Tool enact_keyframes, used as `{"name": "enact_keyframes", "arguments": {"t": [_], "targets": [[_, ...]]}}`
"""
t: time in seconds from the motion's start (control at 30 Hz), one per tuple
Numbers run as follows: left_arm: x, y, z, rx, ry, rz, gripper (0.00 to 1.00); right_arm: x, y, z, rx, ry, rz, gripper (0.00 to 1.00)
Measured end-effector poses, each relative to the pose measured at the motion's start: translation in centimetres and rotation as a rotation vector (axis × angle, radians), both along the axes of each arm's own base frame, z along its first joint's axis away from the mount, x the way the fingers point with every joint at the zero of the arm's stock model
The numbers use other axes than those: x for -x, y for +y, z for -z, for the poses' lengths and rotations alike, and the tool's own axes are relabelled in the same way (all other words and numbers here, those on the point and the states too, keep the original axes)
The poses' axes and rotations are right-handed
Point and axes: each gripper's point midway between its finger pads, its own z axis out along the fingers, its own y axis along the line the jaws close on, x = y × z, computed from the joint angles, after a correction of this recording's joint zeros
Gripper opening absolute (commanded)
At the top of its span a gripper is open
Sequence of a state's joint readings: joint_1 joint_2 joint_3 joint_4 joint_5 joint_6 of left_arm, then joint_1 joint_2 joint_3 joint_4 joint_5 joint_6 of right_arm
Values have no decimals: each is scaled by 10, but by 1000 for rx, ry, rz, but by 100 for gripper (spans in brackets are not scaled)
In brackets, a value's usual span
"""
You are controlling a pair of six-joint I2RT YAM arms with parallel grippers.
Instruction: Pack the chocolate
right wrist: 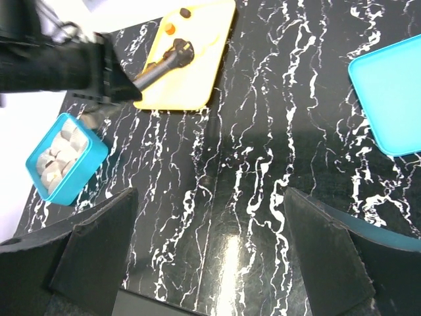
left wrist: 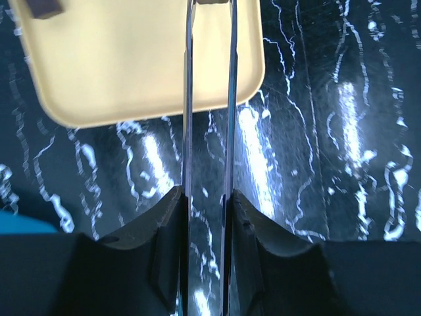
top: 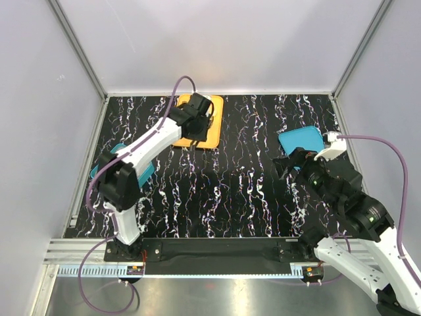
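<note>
Dark brown chocolate cube lies at a far corner of the flat yellow-orange plastic tray, while pale empty paper cups sit in the teal rectangular box near the table's left edge. The left gripper clenches thin metal tongs that reach over the tray. The right gripper hangs wide apart and empty, near the flat teal lid.

table: black, white marbled veins | tray: orange-yellow | box: teal | lid: teal | chocolate: dark brown
</note>
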State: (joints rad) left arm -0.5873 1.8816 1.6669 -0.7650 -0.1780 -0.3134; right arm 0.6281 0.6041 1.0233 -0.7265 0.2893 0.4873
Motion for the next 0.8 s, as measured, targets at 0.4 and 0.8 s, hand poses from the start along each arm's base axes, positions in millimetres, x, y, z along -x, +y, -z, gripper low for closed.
{"name": "enact_keyframes", "arguments": {"t": [0.4, 0.8], "targets": [[95, 116, -100, 22, -53, -282, 27, 17, 17, 27, -46, 20, -124, 100], [192, 218, -81, 19, 74, -659, 26, 23, 38, 26, -42, -1, -257, 100]]}}
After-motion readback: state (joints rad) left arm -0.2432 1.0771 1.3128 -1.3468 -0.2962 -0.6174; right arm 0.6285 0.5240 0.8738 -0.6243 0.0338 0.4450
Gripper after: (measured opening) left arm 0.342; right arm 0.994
